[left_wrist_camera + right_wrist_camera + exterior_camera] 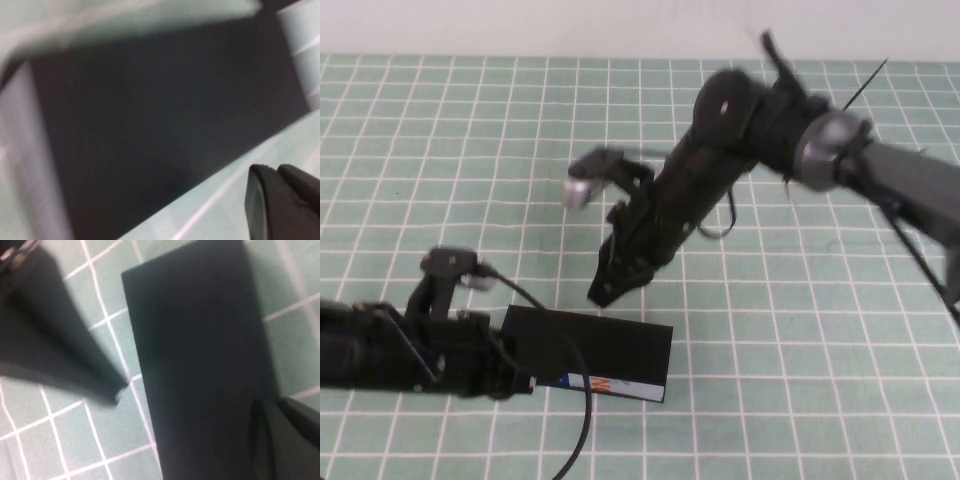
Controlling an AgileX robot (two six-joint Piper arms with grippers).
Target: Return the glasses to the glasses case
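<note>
The glasses case (pixel 610 347) lies closed near the table's front, a black box whose white front side carries blue and orange print. It fills the left wrist view (pixel 150 115) and shows in the right wrist view (pixel 200 330). The glasses are not in view. My left gripper (pixel 515 378) hovers low at the case's left end, not touching it. My right gripper (pixel 605 290) points down just above the case's far edge, near its middle. It is open and empty, with one finger over the mat and the other finger over the lid.
A green mat with a white grid (pixel 800 330) covers the table. A black cable (pixel 582 420) from the left arm loops over the case's left part to the front edge. A white wall runs along the back.
</note>
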